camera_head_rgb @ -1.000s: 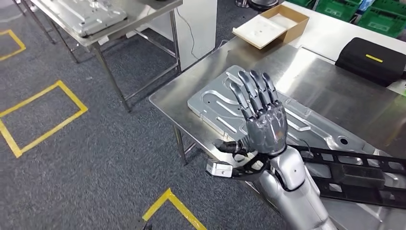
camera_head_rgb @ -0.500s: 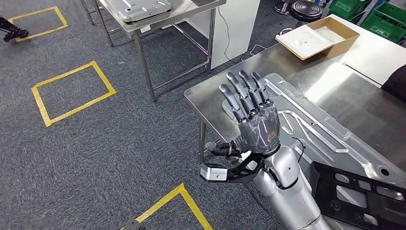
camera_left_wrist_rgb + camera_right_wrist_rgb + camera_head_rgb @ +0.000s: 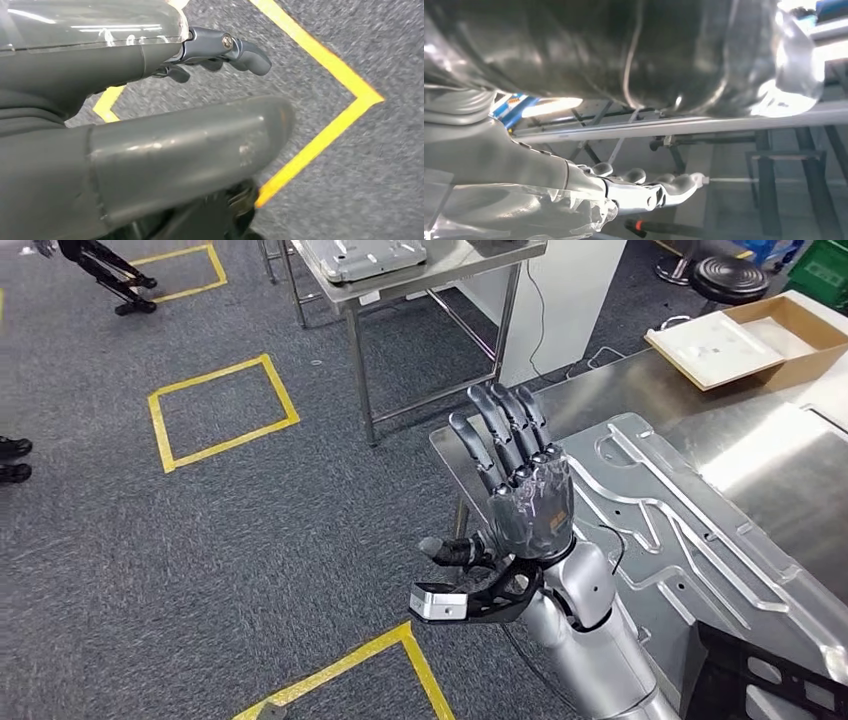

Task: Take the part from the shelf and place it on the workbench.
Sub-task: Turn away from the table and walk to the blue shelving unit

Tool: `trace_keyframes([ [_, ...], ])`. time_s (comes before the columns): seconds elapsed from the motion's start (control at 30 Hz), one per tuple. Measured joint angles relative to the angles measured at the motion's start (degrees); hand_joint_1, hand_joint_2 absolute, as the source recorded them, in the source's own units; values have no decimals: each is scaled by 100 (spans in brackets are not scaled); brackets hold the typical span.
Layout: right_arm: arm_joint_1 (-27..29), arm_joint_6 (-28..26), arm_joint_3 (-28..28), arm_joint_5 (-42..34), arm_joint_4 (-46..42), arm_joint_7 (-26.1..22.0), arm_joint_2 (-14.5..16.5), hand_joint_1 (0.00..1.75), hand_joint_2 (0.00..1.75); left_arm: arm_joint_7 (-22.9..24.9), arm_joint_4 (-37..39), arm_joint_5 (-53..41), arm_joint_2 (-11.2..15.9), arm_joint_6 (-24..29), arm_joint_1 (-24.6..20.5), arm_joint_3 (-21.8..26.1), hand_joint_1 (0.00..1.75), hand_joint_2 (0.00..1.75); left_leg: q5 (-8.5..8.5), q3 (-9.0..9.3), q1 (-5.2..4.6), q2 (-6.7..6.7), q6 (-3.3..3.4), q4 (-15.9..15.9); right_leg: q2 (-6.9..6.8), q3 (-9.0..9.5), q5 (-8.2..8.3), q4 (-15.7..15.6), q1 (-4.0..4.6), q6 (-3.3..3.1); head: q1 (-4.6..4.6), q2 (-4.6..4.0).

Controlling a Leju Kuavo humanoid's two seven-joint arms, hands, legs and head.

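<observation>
Half turned away from the workbench within the last second; took the sideways slide of the whole head view as camera motion, not as things shifting. Found the part lying flat on the workbench as before, touched by neither hand. Judged the placing done and the turn a departure.

Held the right hand raised just off the workbench's near corner, fingers spread wide, gripping nothing. Let the left hand hang over carpet and yellow tape, thumb and fingers apart, likewise empty.

Noted a black frame at the workbench's near end, a cardboard box at its far end, a stool beyond. Noted also a second table bearing another plate across the aisle from the workbench, and other robots' feet well apart on the carpet. Would mind the workbench's corner, close by the right arm, in turning further.
</observation>
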Motion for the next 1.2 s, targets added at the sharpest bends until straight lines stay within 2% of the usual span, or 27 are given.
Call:
trace_keyframes([
  [0.03, 11, 0, -1, -3, -3, -1, 14, 0, 0, 2, 0, -1, 3, -1, -4, 0, 0, 0, -186, -169, -1, 163, -28, 352, -76, 7, -5, -5, 14, -19, -5, 0],
  [0.07, 23, 0, -1, -5, -5, -1, 20, 0, 0, 4, 0, -2, 7, -1, -9, -1, 0, 0, -353, -351, 11, 249, -51, 724, -161, 6, -15, 2, 24, -34, -9, 0],
  [0.1, 37, 0, -2, -6, -5, -3, 23, 0, 0, 5, 0, -2, 10, -1, -7, -1, 0, 0, -440, -483, 21, 288, -67, 994, -241, 4, -26, 11, 30, -33, -9, 0],
  [0.13, 49, 0, -2, -6, -5, -5, 27, 0, 0, 7, 0, -2, 13, -1, -2, -1, 0, 0, -426, -526, 29, 311, -79, 1086, -317, 3, -41, 23, 33, -29, -9, 0],
  [0.17, 56, 0, -2, -5, -5, -16, 33, 0, 0, 8, 0, -2, 20, 0, 5, -1, 0, 0, -303, -448, 35, 334, -86, 949, -390, 5, -60, 40, 32, -21, -10, 0],
  [0.2, 59, 0, -2, -3, -5, -38, 43, 0, 0, 9, 0, -2, 32, 3, 9, 0, 0, 0, -112, -267, 40, 383, -85, 617, -459, 12, -85, 62, 31, -8, -10, 0],
  [0.27, 68, 0, -10, 4, -5, -112, 80, 0, 0, 4, 0, -2, 57, 11, -2, 0, 0, 0, 135, 110, 11, 578, -37, -92, -575, 25, -139, 107, 53, 38, -9, 0],
  [0.33, 85, 0, -32, 7, -4, -203, 143, 0, 0, -19, 0, -2, 72, 8, -20, 1, 0, 0, 157, 230, -29, 652, 48, -348, -661, 38, -169, 124, 89, 93, -7, 0],
  [0.4, 98, 0, -55, 8, -4, -281, 222, 0, 0, -51, 0, -2, 90, -9, -30, 3, 0, 0, 178, 222, -26, 532, 125, -363, -715, 58, -189, 121, 92, 150, -7, 0],
  [0.47, 108, 0, -72, 43, -5, -333, 303, 0, 0, -77, 0, -4, 102, -39, -61, 4, 0, 0, 201, 233, -5, 428, 193, -399, -500, 13, -320, 266, 60, 211, -6, 0],
  [0.53, 144, 0, -104, 119, -5, -363, 353, 0, 0, -90, 0, -10, 103, -73, -125, 4, 0, 0, 220, 235, 3, 316, 241, -416, -190, -237, -632, 812, 38, 240, -5, 0],
  [0.6, 218, 0, -157, 217, 1, -375, 370, 0, 0, -76, 0, -27, 102, -89, -171, 3, 0, 0, 226, 230, -6, 177, 262, -416, -96, -594, -885, 1499, 42, 237, -5, 0],
  [0.63, 259, 0, -186, 272, 5, -375, 376, 0, 0, -57, 0, -37, 102, -91, -173, 3, 0, 0, 226, 231, -12, 99, 265, -415, -82, -694, -874, 1658, 43, 228, -5, 0],
  [0.67, 294, 0, -214, 320, 9, -377, 385, 0, 0, -33, 0, -45, 104, -91, -166, 3, 0, 0, 226, 237, -16, 22, 265, -414, -69, -692, -748, 1597, 44, 210, -5, 0],
  [0.7, 323, 0, -240, 359, 12, -385, 394, 0, 0, -10, 0, -50, 105, -90, -158, 3, 0, 0, 227, 245, -22, -57, 265, -413, -34, -594, -537, 1336, 47, 181, -5, 0],
  [0.77, 363, 0, -301, 388, 12, -428, 418, 0, 0, 10, 0, -63, 104, -92, -154, 4, 0, 0, 231, 244, -25, -198, 252, -407, 208, -289, -146, 589, 46, 97, -8, 0],
  [0.8, 378, 0, -336, 392, 11, -456, 431, 0, 0, 10, 0, -72, 101, -93, -163, 4, 0, 0, 239, 227, -19, -261, 232, -404, 324, -178, -54, 321, 48, 68, -6, 0],
  [0.83, 392, 0, -366, 398, 10, -479, 449, 0, 0, 9, 0, -80, 98, -96, -171, 4, 0, 0, 248, 205, -3, -322, 202, -405, 405, -121, -33, 176, 51, 47, -5, 0],
  [0.9, 409, 0, -398, 411, 8, -503, 491, 0, 0, 7, 0, -93, 99, -102, -183, 4, 0, 0, 275, 171, 18, -446, 119, -431, 347, -82, -47, 103, 57, 36, -2, 0],
  [0.93, 411, 0, -401, 422, 8, -505, 518, 0, 0, 7, 0, -98, 108, -107, -182, 4, 0, 0, 270, 164, 15, -424, 86, -423, 279, -52, -33, 61, 46, 26, -2, 0],
  [1.0, 415, 0, -403, 453, 8, -493, 568, 0, 0, 4, 0, -104, 123, -122, -196, 3, 0, 0, 120, 56, -12, -132, 32, -186, 118, 23, -4, -32, 13, -5, -16, 0],
  [1.03, 423, 0, -408, 469, 8, -483, 581, 0, 0, 2, 0, -107, 128, -134, -212, 2, 0, 0, -35, -74, -6, 70, 15, 98, 25, 47, -1, -55, 13, -19, -22, 0],
  [1.07, 436, 0, -415, 481, 8, -475, 588, 0, 0, 1, 0, -108, 127, -144, -230, 2, 0, 0, -209, -251, 5, 208, -9, 452, -65, 57, -9, -58, 18, -32, -29, 0],
  [1.1, 453, 0, -426, 487, 8, -468, 588, 0, 0, 4, 0, -113, 126, -153, -242, 2, 0, 0, -344, -421, 25, 270, -33, 789, -160, 58, -20, -54, 24, -36, -28, 0],
  [1.13, 473, 0, -435, 492, 8, -465, 588, 0, 0, 10, 0, -117, 126, -157, -242, 2, 0, 0, -395, -531, 46, 301, -55, 1004, -247, 59, -32, -48, 26, -35, -28, 0],
  [1.17, 488, 0, -442, 493, 8, -464, 588, 0, 0, 20, 0, -121, 129, -158, -232, 2, 0, 0, -336, -534, 64, 322, -76, 1014, -327, 61, -47, -39, 24, -26, -28, 0],
  [1.2, 497, 0, -447, 496, 8, -463, 588, 0, 0, 33, 0, -129, 135, -157, -219, 2, 0, 0, -182, -417, 79, 350, -91, 801, -400, 65, -67, -22, 18, -11, -28, 0],
])
